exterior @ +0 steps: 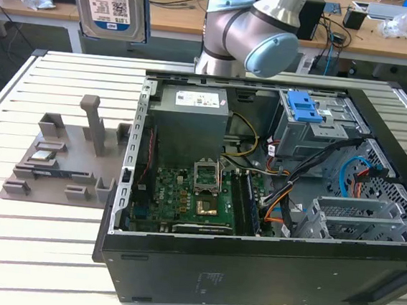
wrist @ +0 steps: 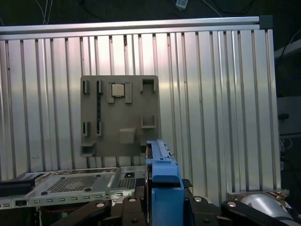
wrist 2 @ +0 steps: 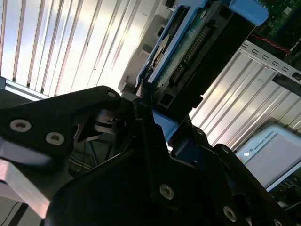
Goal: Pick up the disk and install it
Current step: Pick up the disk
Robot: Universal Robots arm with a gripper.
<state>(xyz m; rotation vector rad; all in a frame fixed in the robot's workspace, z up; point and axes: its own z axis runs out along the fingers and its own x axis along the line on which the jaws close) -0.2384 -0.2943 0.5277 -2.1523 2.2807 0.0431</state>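
A slatted aluminium bench fills the exterior view, with wooden desks and cables behind it. An open computer case lies on the bench with its inside showing: a grey power supply box, a green motherboard and a blue latch piece on a metal cage. On the exterior view's left of the case lies a grey fixture plate with upright posts. The disk hangs high above the bench's far edge, label facing the camera, well apart from the case. The arm bends at the top centre.

In the second wrist view the black gripper is clamped narrow on one end of the disk. Its fingers press against the blue side rails, and the disk's connector edge faces toward the camera.

In the first wrist view the disk's blue rail rises between the dark gripper parts. Beyond it the fixture plate lies flat on the bench, and an edge of the case shows nearby.
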